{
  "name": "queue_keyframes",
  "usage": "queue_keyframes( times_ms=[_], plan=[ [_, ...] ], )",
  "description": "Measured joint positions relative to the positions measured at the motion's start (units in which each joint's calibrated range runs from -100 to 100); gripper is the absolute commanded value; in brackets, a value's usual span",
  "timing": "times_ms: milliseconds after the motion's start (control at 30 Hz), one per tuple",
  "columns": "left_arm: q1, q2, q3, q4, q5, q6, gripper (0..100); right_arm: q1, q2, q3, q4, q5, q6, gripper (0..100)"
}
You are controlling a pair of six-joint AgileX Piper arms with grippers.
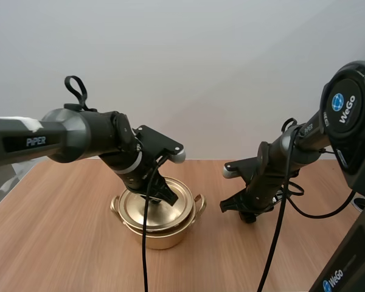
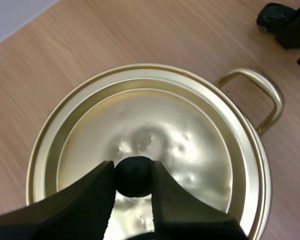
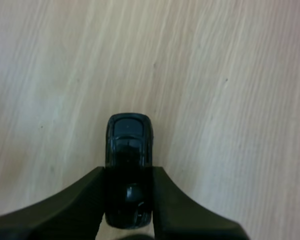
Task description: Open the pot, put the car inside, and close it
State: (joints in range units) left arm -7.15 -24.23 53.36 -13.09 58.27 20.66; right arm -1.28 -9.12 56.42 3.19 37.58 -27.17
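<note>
- My left hand is just over the brass-coloured pot, and its two fingers pinch the small black knob in the middle of the lid, one finger at each side of it.
- The lid hangs under this hand, just lifted off the rim of the pot, so I judge that the pot is being opened.
- The lid looks like thin metal with small dents, so it should be light and stiff. The knob is round and smooth and could slip out, so I would hold it low, close to the lid, and keep lifting straight up.
- One loop handle of the pot stands out beyond my fingertips, to the side.
- My right hand grips a black toy car by its two long sides. The rear half is between the fingers and the other end sticks out past the fingertips.
- The pale wooden worktop is right below this hand. I cannot tell if the wheels touch it.
- The car seems small, hard and light, with glossy sides, so a firm hold across the middle of the body is the safest one.
- In the high view this hand is low, near the pot but not touching it.
</note>
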Motion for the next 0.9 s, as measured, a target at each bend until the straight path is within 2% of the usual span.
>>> queue_keyframes(
  times_ms=[167,433,600,633,733,800,900],
  plan=[
    [1.45,-4.0,-2.6,0.0,1.3,0.0,0,0.0,-4.0,-0.7,0.0,0.0,0.0,0],
    [1.45,-9.3,-10.3,-0.2,7.1,0.0,0,0.6,-11.1,-5.4,0.9,1.5,-1.7,0],
    [1.45,-11.1,-16.4,0.0,5.1,-1.4,0,2.6,-12.8,-11.6,6.2,8.8,-6.5,0],
    [1.45,-11.7,-17.9,0.0,4.9,-2.1,0,3.6,-12.8,-14.3,9.7,12.4,-9.2,0],
    [1.71,-13.1,-22.5,0.0,3.3,-3.2,0,5.3,-12.8,-16.6,14.7,18.2,-12.5,0],
    [2.37,-14.3,-26.0,0.0,1.2,-3.9,0,6.6,-12.8,-16.8,17.9,20.9,-14.2,0],
    [4.09,-16.6,-31.8,0.0,-1.3,-4.7,0,8.3,-12.4,-16.8,20.3,22.0,-14.9,0]
  ],
)
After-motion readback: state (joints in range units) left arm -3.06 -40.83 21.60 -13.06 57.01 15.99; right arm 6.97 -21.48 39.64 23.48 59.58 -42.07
